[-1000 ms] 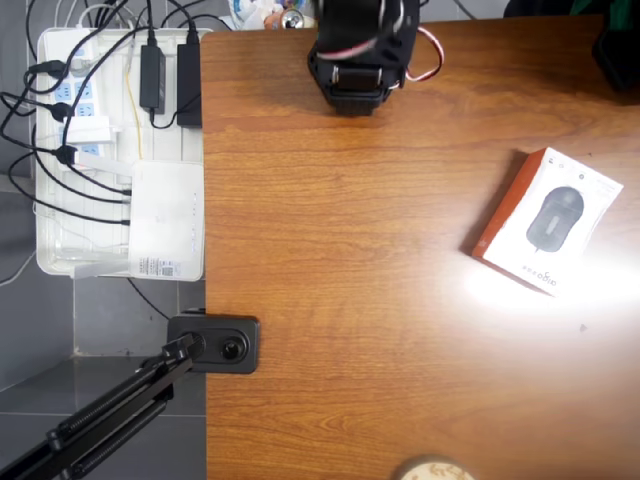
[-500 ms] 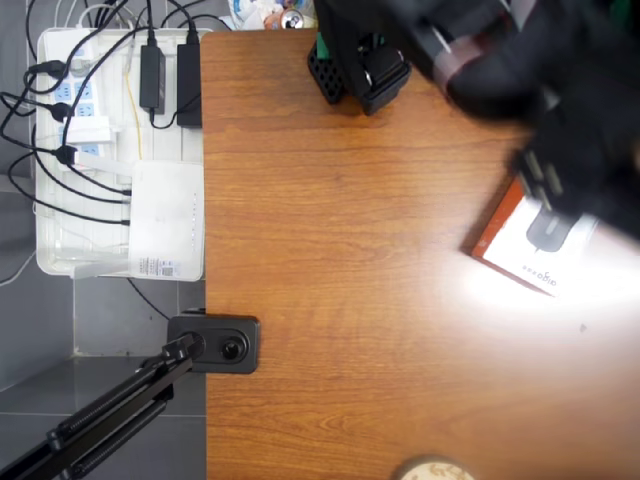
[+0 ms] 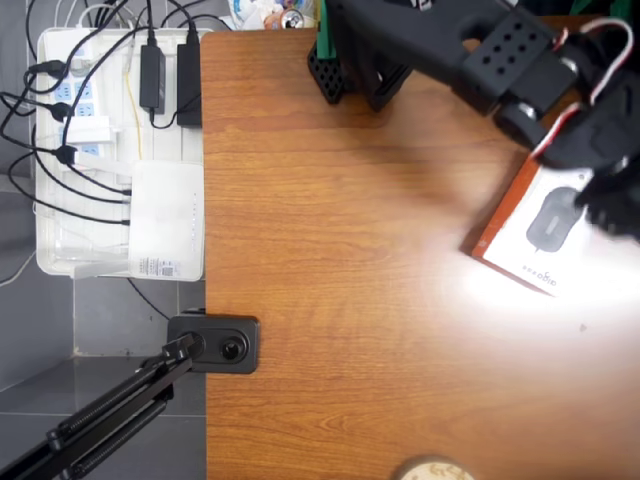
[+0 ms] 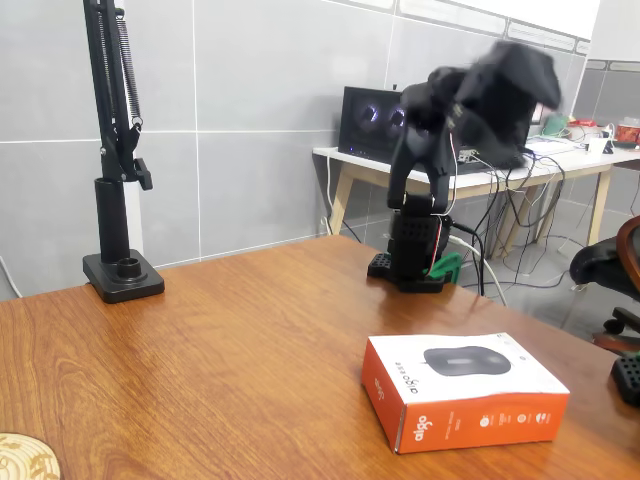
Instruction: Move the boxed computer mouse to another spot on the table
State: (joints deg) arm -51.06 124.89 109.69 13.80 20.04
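Observation:
The boxed computer mouse (image 3: pixel 525 245) lies flat on the brown wood-grain table (image 3: pixel 350 300) near its right edge. It is a white box with a black mouse on its face and orange-red sides. In the fixed view the box (image 4: pixel 465 390) sits at the right of the table (image 4: pixel 200 340), about halfway back. My black arm reaches from its base (image 3: pixel 350 60) to the right, and the gripper (image 3: pixel 612 200) hangs over the box's far right part. In the fixed view the gripper (image 4: pixel 500 95) is blurred and well above the tabletop, so its jaws cannot be read. Nothing touches the box.
A white tray (image 3: pixel 60 255) of power strips and cables sits off the table's left edge, with a white router-like device (image 3: pixel 165 220) on it. A black clamp stand (image 3: pixel 215 345) (image 4: pixel 120 270) grips the left edge. A round coaster (image 3: pixel 430 470) lies at the front.
The arm was folded at its base, then swung out to the right and now hangs over the box. The box has not moved.

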